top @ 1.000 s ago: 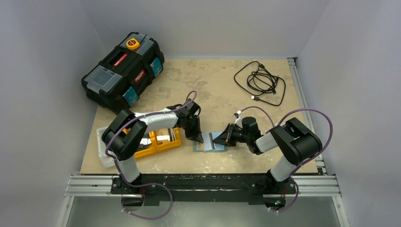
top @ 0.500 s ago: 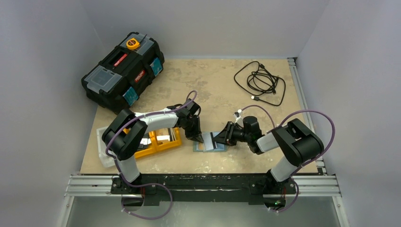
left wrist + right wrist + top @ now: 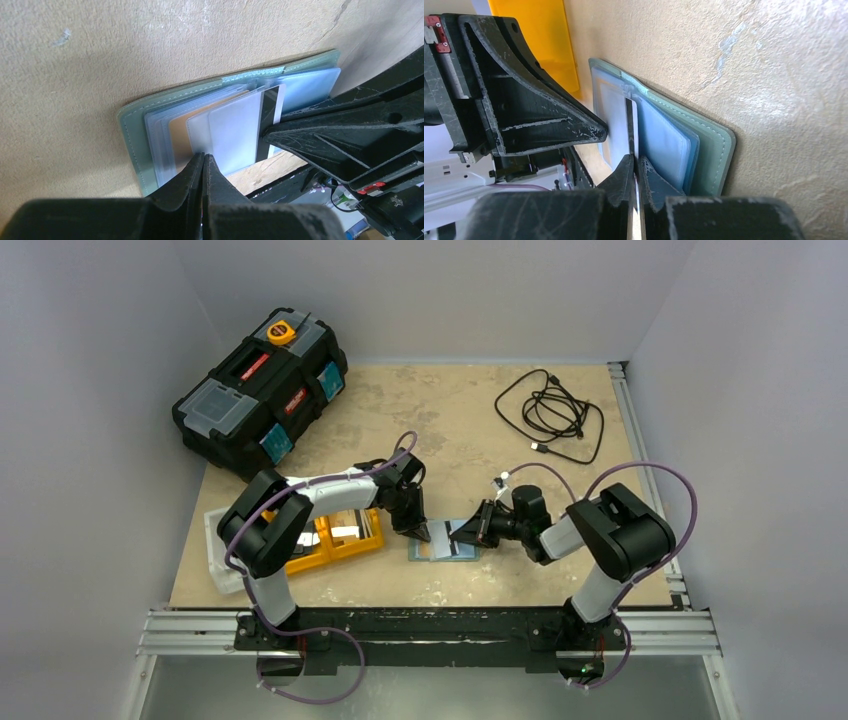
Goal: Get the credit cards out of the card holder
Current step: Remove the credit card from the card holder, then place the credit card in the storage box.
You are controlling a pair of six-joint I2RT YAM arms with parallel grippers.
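At the far left of the table [image 3: 450, 455] stands a black toolbox [image 3: 262, 390], and nearer on that side lies an orange tray [image 3: 312, 560]. Just right of the tray, the left gripper [image 3: 203, 159] has its jaws together, its tip bearing down on the card holder [image 3: 131, 140]. Nothing shows between them, so it seems to be pinning rather than pinching. The card holder lies open and flat on the table, between the two grippers at the near middle. Its grey-green cover is underneath and its pale blue sleeves are fanned on top, with credit cards [image 3: 235, 130] tucked in them. From the right, the right gripper [image 3: 634, 165] has its jaws clamped on the edge of one credit card with a dark stripe [image 3: 269, 117], which tilts up from the leaves. A black cable [image 3: 550, 415] lies coiled at the far right. The cards are probably light, stiff and slick, so a grip on the bare exposed edge is best, with a straight pull along the sleeve. The sleeves look soft and likely to cling, and the light holder would probably drag along unless held down.
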